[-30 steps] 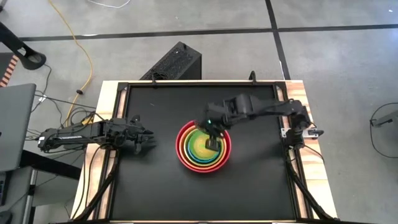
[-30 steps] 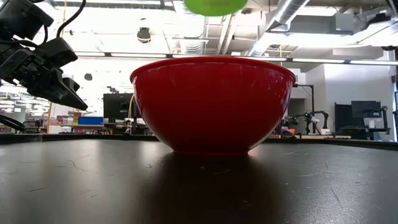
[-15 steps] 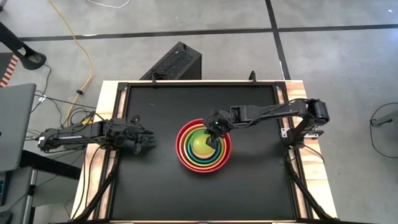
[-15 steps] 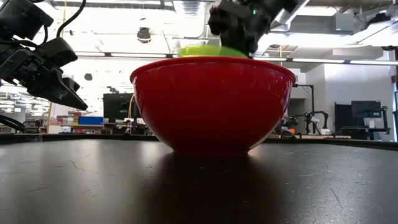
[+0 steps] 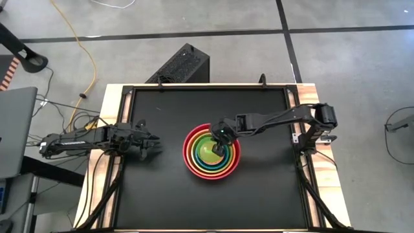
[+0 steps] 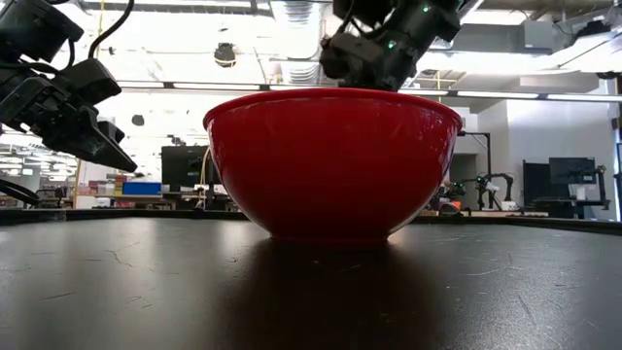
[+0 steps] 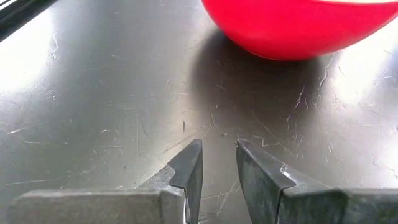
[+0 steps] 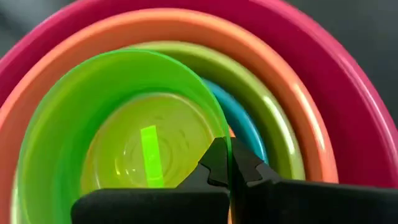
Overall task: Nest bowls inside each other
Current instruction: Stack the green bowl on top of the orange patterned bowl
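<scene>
Nesting is nearly complete. The right gripper point(image 8: 229, 167), clamped on the rim of the small bright green bowl point(image 8: 124, 124), holds it down inside the stack within the red-pink bowl point(image 5: 211, 153) at table centre; release and withdrawal appear to remain. The left gripper point(image 7: 217, 165) idles, slightly parted and empty, over the scratched black table point(image 5: 162, 194). Beyond lies a bright workshop.

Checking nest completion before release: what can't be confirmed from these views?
- Speckled yellow bowl: not visible; small green bowl fills only the left part of the right wrist view, right gripper covers it from above.
- Whether the green bowl is seated: low view blocked by the red bowl wall.
- Left gripper idle beside the stack.
</scene>
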You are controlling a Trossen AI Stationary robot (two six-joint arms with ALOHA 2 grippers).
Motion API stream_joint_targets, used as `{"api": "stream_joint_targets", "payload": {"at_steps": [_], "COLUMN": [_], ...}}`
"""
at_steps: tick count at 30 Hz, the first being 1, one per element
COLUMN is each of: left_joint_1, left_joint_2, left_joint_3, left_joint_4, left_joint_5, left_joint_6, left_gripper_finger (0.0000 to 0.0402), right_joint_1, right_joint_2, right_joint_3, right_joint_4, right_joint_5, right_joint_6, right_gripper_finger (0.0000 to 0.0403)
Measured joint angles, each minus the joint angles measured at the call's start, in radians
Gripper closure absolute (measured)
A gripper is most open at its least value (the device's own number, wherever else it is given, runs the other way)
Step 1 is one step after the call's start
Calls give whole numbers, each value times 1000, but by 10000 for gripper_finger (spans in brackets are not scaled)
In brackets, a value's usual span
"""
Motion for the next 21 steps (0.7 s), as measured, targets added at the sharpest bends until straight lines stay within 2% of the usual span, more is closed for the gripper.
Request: {"api": "stream_joint_targets", "payload": {"at_steps": [17,21], "left_joint_1": [0,0], "left_joint_2": [0,0], "left_joint_3": [0,0], "left_joint_4": [0,0], "left_joint_5": [0,0], "left_joint_6": [0,0], "left_gripper_finger": [315,315], "right_joint_1": [-1,6], "right_joint_2": [17,19], "right_joint_3": [0,0], "right_joint_4": [-60,-67], "right_joint_5": [23,24], "right_joint_6": [24,27], "right_gripper_finger": [400,384]}}
